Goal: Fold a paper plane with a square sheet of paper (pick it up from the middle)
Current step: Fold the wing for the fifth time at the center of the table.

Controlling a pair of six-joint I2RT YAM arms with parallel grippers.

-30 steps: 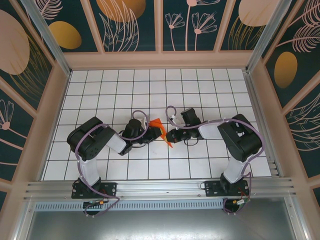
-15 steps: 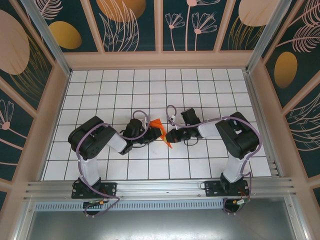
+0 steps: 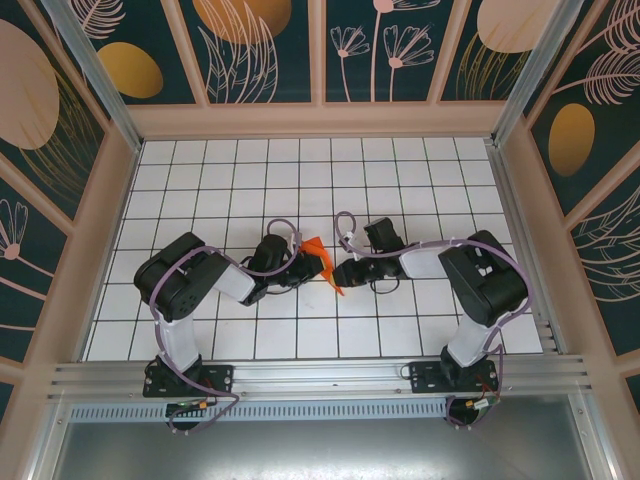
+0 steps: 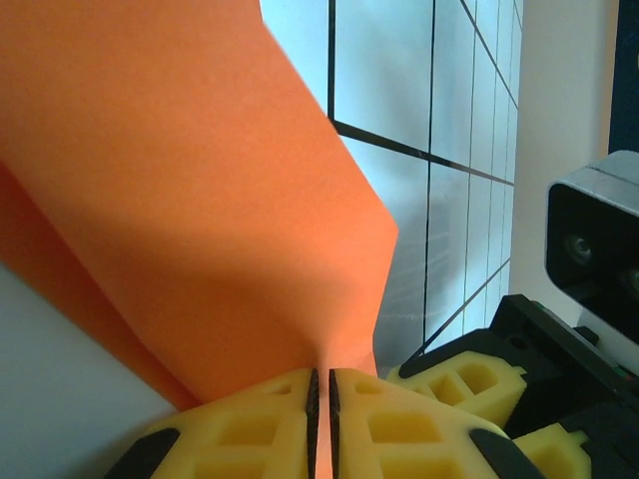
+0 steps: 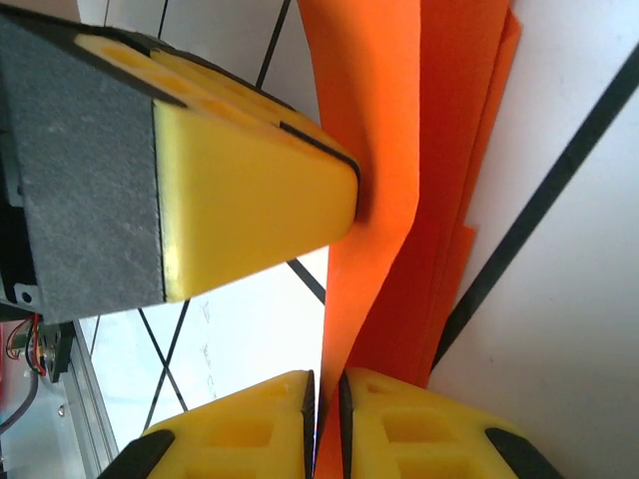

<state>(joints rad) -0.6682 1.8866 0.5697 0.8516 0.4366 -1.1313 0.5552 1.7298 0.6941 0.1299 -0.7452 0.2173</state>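
In the left wrist view we see the paper [image 4: 200,200] run off the top and left edges, its lower end hidden between the pads of the left gripper [image 4: 321,394]. In the right wrist view it runs off top and bottom. From above, its folds are too small for us to tell.

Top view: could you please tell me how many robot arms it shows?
2: left arm near left, right arm near right, jaws meeting at the orange paper.
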